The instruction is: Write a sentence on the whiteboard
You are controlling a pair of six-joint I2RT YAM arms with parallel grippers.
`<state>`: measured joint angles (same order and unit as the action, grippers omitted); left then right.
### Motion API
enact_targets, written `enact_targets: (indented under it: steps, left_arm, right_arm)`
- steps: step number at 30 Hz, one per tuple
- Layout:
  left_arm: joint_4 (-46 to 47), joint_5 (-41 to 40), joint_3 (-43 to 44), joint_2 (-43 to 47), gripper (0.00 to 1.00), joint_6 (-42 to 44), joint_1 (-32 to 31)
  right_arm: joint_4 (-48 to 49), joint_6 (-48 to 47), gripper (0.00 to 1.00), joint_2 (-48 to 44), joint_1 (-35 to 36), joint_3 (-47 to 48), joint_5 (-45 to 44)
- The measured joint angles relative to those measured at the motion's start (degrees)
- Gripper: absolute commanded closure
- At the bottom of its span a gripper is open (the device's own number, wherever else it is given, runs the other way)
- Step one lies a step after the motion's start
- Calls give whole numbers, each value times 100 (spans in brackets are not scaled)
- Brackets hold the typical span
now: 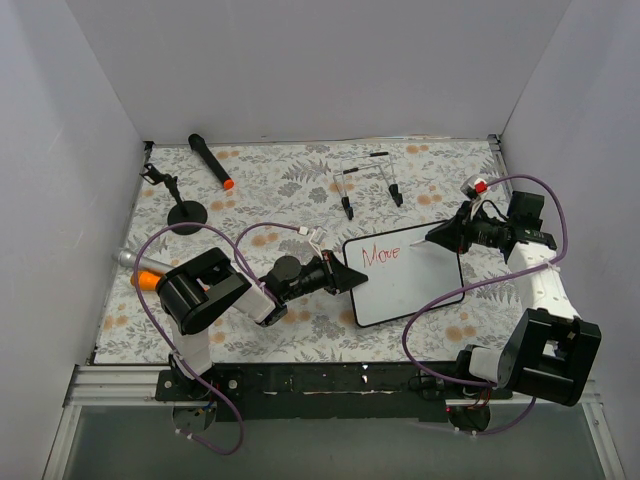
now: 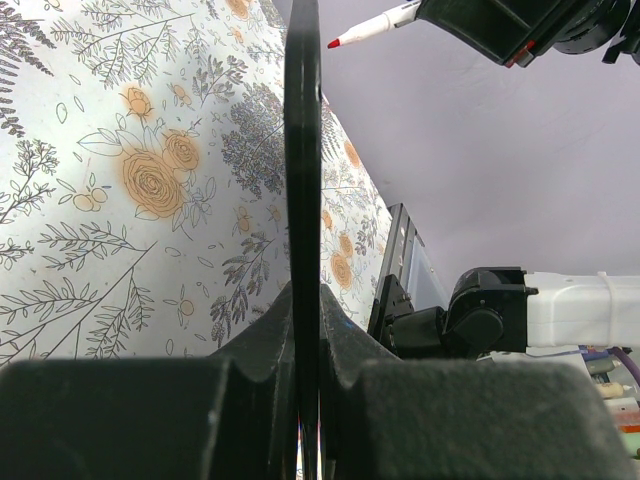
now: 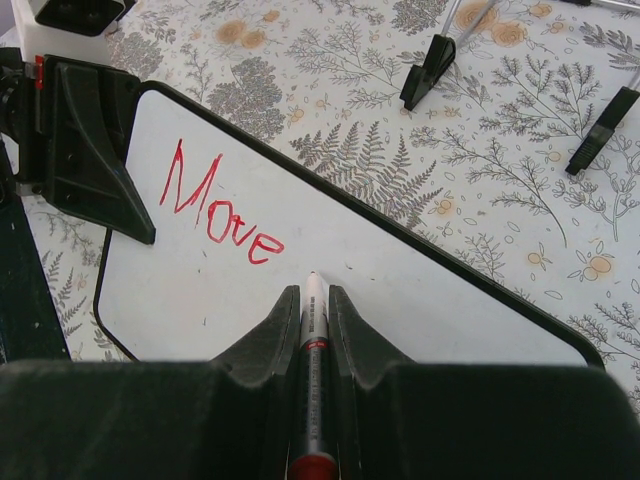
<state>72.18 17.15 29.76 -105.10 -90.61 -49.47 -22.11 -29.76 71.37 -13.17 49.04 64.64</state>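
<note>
The whiteboard [image 1: 412, 292] lies on the flowered cloth between the arms, black-framed, with the red word "Move" [image 1: 382, 254] at its top left. My left gripper [image 1: 355, 278] is shut on the board's left edge; in the left wrist view that edge [image 2: 302, 150] runs straight up from between the fingers [image 2: 305, 310]. My right gripper [image 1: 437, 236] is shut on a red marker [image 3: 313, 330]. The marker tip sits just right of "Move" [image 3: 215, 205], close over the whiteboard's white face [image 3: 420, 310]. Whether the tip touches I cannot tell. The marker tip [image 2: 335, 43] also shows in the left wrist view.
A black marker with an orange cap [image 1: 211, 161] lies at the back left. A small black stand [image 1: 183, 212] is near it. A folding wire easel [image 1: 368, 180] with black feet [image 3: 425, 72] lies behind the board. An orange object [image 1: 148, 280] sits by the left arm. White walls enclose three sides.
</note>
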Motion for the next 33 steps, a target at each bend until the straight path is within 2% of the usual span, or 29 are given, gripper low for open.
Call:
enact_targets:
  steps: [18,33]
  left_arm:
    - [-2,2,9,0,100,0,0]
    - [-13,-2,11,0,100,-31,0]
  right_arm:
    - [293,251,99,205,0,-9,-17]
    - [136,57,99,262,0,-9,-48]
